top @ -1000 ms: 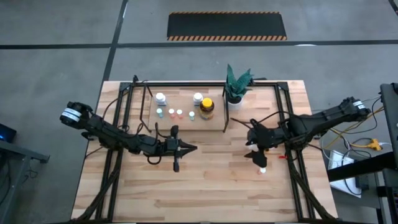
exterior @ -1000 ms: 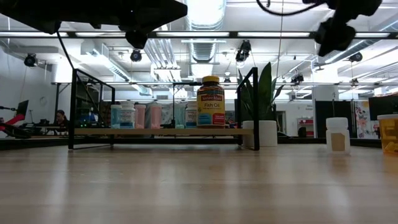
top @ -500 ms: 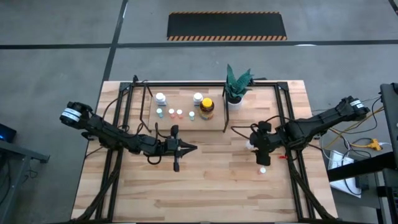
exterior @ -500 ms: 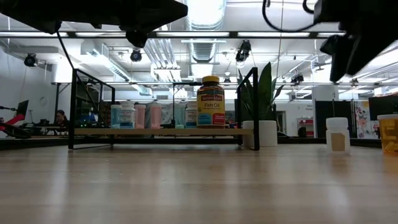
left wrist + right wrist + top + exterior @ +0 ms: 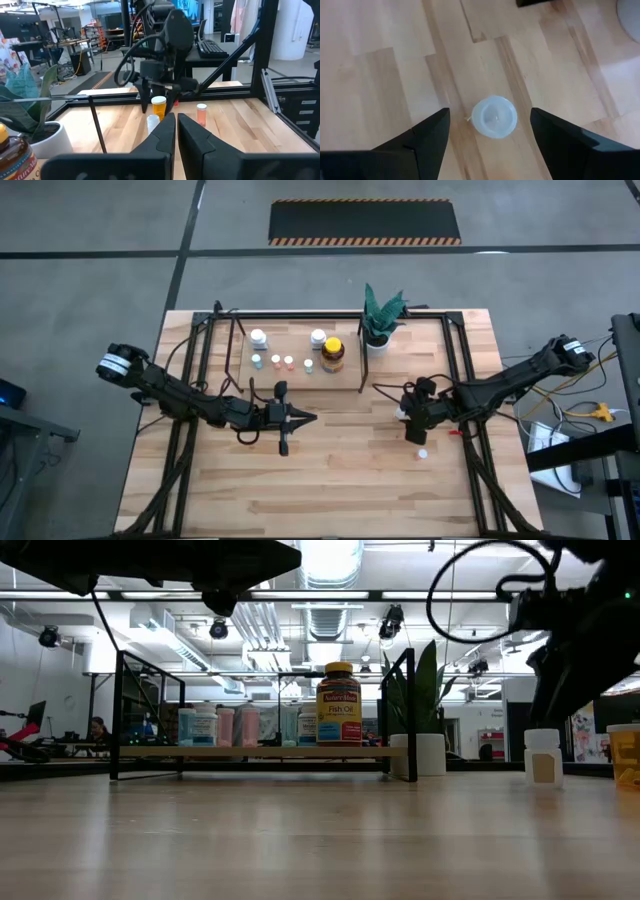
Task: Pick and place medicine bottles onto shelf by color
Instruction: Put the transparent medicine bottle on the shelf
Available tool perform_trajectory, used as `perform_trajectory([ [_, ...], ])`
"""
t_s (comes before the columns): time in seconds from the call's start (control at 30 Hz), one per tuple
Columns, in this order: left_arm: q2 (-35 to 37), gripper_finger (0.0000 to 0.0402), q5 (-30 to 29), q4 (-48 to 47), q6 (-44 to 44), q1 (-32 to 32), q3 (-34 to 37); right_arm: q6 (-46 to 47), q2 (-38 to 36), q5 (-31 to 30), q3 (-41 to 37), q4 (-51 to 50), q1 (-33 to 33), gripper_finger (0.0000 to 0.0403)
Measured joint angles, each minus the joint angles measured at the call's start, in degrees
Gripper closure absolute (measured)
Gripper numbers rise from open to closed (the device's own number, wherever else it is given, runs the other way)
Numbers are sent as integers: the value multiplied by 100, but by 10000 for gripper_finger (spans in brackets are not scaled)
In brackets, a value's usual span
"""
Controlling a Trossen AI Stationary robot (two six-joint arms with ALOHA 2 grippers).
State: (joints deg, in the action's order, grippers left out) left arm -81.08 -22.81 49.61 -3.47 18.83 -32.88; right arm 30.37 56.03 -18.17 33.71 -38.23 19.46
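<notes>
My right gripper (image 5: 489, 115) is open and points down over a white-capped medicine bottle (image 5: 494, 117), one finger on each side of it and a gap to each. That bottle stands on the table right of the shelf (image 5: 403, 416), and in the low view the bottle (image 5: 543, 757) sits just under the gripper (image 5: 565, 670). An orange bottle (image 5: 159, 106) and a pink one (image 5: 201, 113) stand close by. The shelf (image 5: 300, 380) carries several small bottles and the amber yellow-capped bottle (image 5: 333, 352). My left gripper (image 5: 305, 418) waits shut in front of the shelf.
A spiky green plant in a white pot (image 5: 379, 320) stands at the shelf's right far corner. Black frame bars (image 5: 465, 370) run along both table sides. Bare tabletop (image 5: 340, 480) lies toward the near edge. The pink bottle (image 5: 422, 451) stands just nearside of my right gripper.
My right gripper has come down toward the white-capped bottle and shifted slightly toward the table's right, ending with its fingers pointing down around the bottle. The bottles have stayed in place.
</notes>
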Motion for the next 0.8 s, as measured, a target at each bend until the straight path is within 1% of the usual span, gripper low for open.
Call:
perform_trajectory([
  [0.2, 0, 400, 1, 1, -16, 0, 2, 216, 0, -270, -400, 401, 2, 147],
  [0.37, 0, 400, 0, 2, -23, 0, 15, 214, 0, -291, -576, 764, 2, 166],
  [0.5, 0, 400, 2, 1, -23, 0, 27, 295, 2, -293, -629, 770, 0, 192],
  [0.63, 0, 400, 2, 0, -23, 0, 28, 302, 2, -291, -629, 858, 2, 228],
  [0.7, 0, 400, 2, 0, -23, 0, 31, 272, 2, -274, -621, 1077, 0, 248],
  [0.8, 0, 400, 2, 1, -39, 0, 23, -13, 2, -36, -619, 1763, 2, 272],
])
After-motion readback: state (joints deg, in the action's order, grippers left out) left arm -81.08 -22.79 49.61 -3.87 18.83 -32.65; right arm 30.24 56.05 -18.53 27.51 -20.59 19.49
